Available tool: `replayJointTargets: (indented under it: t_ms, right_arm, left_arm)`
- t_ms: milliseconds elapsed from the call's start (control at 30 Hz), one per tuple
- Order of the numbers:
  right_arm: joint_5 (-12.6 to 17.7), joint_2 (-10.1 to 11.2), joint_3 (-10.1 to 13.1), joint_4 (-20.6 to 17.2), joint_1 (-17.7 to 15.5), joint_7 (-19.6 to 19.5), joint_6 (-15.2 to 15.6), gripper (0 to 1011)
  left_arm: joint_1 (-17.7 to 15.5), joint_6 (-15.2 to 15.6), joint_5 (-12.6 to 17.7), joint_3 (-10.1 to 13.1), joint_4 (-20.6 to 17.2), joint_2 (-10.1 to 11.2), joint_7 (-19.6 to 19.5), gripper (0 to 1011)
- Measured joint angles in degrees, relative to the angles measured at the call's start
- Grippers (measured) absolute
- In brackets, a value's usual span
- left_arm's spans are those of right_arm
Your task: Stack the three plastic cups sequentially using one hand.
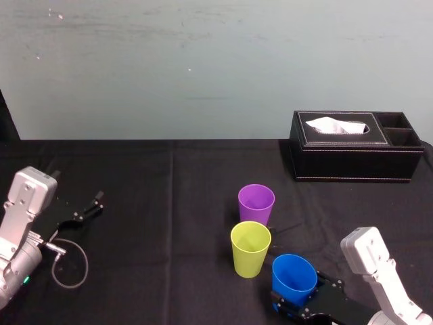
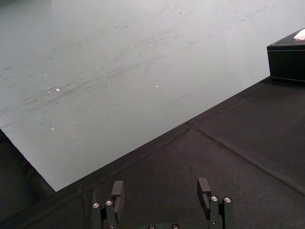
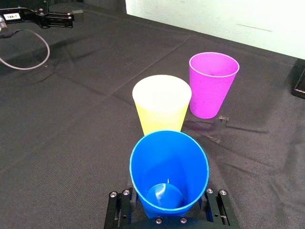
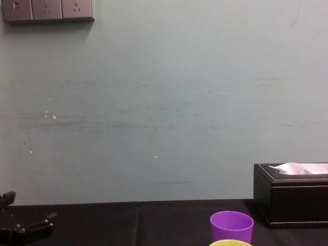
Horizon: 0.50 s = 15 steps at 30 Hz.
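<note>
Three plastic cups stand in a diagonal row on the black cloth. The purple cup (image 1: 256, 204) (image 3: 213, 83) (image 4: 231, 227) is farthest, the yellow-green cup (image 1: 250, 248) (image 3: 161, 103) is in the middle, and the blue cup (image 1: 293, 279) (image 3: 168, 173) is nearest. My right gripper (image 1: 301, 302) (image 3: 169, 214) reaches in from the lower right and has the blue cup's lower part inside it. The cup's wide rim hides its contact there. My left gripper (image 1: 84, 210) (image 2: 162, 191) rests at the far left, open and empty.
A black tissue box (image 1: 355, 146) (image 4: 292, 195) with a white tissue sits at the back right. A grey cable loop (image 1: 67, 261) lies beside the left arm. The black cloth (image 1: 169, 223) ends at a pale wall behind.
</note>
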Motion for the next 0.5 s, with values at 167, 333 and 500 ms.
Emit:
replayJointTargets:
  t_ms: [167, 333, 500]
  right_arm:
    - [0.02, 0.02, 0.00, -0.01, 0.00, 0.00, -0.02, 707]
    - [0.21, -0.03, 0.31, -0.29, -0.02, 0.21, -0.03, 707]
    - [0.85, -0.04, 1.47, -1.80, 0.46, 0.71, 0.43, 707]
  left_arm:
    - [0.00, 0.00, 0.00, 0.00, 0.00, 0.00, 0.00, 1000]
    - [0.00, 0.00, 0.00, 0.00, 0.00, 0.00, 0.00, 1000]
    - [0.00, 0.00, 0.00, 0.00, 0.00, 0.00, 0.00, 1000]
